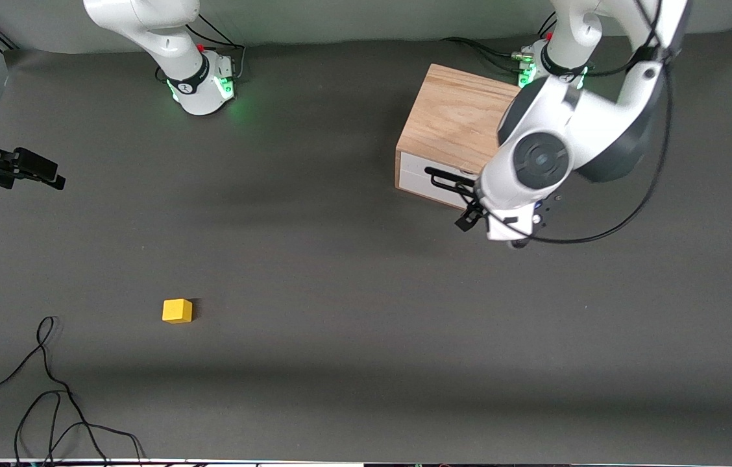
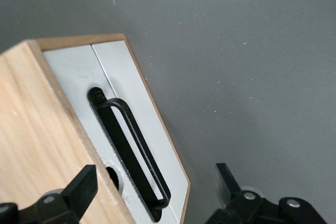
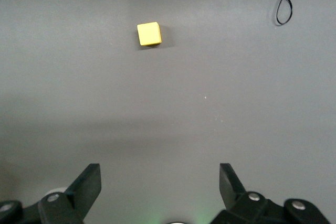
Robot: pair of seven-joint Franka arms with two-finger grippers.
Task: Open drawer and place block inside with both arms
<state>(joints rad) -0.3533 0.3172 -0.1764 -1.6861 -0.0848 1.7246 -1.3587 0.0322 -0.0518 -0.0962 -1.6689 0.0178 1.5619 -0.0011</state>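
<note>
On the dark tabletop (image 1: 353, 272) the oak box's drawer (image 2: 123, 129) sits closed, so opening is in hand: the left gripper (image 2: 155, 190), jaws released, must close on its black handle (image 2: 131, 150), while the right gripper (image 3: 160, 187), also released, waits over bare tabletop, well apart from the yellow block (image 1: 177, 311).

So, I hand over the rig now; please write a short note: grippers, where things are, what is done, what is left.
Left gripper: open, still on its way to the drawer handle, not closed on it.
Right gripper: open, waiting above bare table.
Drawer: shut, in the box at the left arm's end.
Block: on the table, nearer the camera, toward the right arm's end.
Done: nothing yet; approach to handle under way.
Left: grip, pull open, pick block, place inside.
</note>
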